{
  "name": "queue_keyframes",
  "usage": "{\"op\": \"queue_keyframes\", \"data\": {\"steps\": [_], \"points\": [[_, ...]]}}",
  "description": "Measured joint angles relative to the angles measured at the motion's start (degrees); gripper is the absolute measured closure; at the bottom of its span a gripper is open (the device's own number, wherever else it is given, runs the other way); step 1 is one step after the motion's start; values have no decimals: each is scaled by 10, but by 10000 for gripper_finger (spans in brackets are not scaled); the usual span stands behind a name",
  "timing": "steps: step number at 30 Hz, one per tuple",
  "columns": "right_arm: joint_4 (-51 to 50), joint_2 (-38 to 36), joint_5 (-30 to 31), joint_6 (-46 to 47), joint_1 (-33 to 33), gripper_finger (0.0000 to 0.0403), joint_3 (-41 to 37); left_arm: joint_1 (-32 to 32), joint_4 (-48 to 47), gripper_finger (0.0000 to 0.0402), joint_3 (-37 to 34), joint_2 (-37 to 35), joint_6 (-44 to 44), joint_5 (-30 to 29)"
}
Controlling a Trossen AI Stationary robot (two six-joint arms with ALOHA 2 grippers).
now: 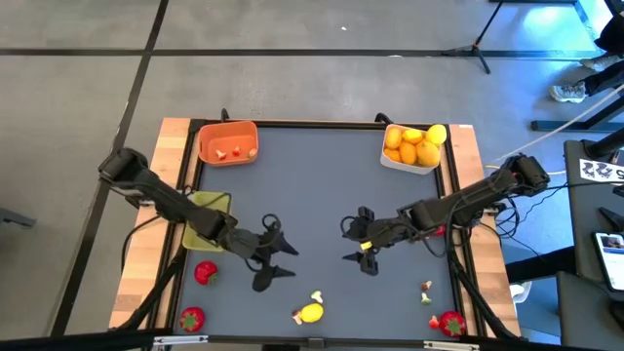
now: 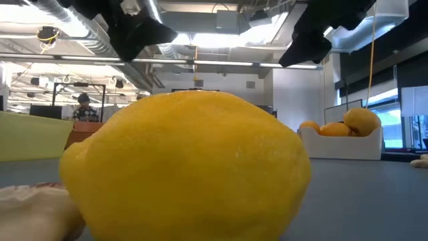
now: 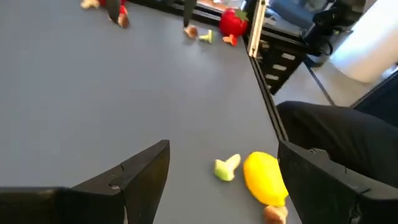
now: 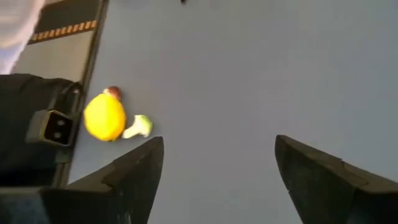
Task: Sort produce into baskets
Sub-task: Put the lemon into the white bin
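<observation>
- The left gripper (image 1: 276,261) hovers above the grey table (image 1: 322,185) with fingers spread wide, holding nothing; the lemon (image 1: 310,312) lies ahead of it near the table's front edge
- The right gripper (image 1: 359,244) hangs opposite, equally wide and empty; the white basket (image 1: 409,162) of citrus sits well behind it
- The orange basket (image 1: 227,142) stands far behind the left gripper

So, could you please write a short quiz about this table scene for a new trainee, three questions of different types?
1. True or false: the white basket holds orange and yellow citrus.
2. Which fruit lies at the table's near edge, between the two arms? A) lemon B) banana C) grape
3. Fill in: the left gripper and the right gripper both hover with fingers ____ and hold nothing.

Key: 1 true; 2 A; 3 open
</observation>
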Motion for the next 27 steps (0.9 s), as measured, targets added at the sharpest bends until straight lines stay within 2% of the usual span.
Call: {"op": "queue_keyframes", "data": {"steps": [6,14,18,27], "points": [[16,0,9,47,36,97,0,-23,4,110,64,89,-19,19],[14,0,40,115,87,97,0,-62,3,110,169,199,22,64],[13,0,74,119,105,97,0,-66,-2,110,174,235,87,100],[9,0,87,117,106,97,0,-38,9,110,174,282,83,134]]}}
